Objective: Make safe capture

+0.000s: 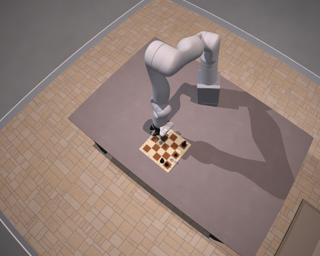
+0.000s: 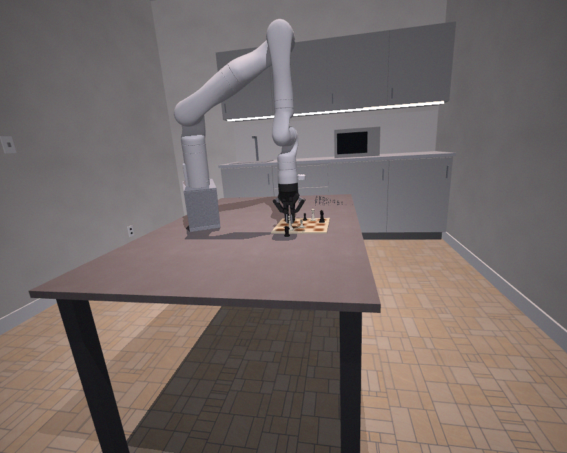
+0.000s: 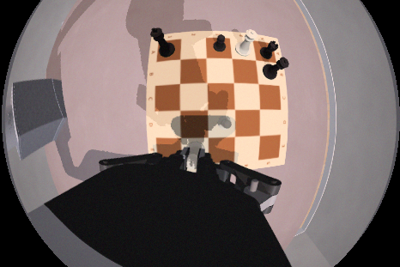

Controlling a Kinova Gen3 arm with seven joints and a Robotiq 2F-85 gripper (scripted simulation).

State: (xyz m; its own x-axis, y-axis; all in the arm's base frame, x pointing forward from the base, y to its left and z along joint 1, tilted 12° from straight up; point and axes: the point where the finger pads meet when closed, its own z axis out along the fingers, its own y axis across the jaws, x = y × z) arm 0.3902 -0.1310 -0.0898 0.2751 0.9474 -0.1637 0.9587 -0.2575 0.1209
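Reaching straight down over the chessboard (image 1: 150, 150), the claw (image 2: 289, 217) grips a white piece (image 3: 193, 159).

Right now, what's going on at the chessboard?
The arm's gripper has its jaws shut on a pale chess piece at the near edge of the chessboard. One black piece stands upright on the table beside the board. Four black pieces and a white piece stand along the far side.
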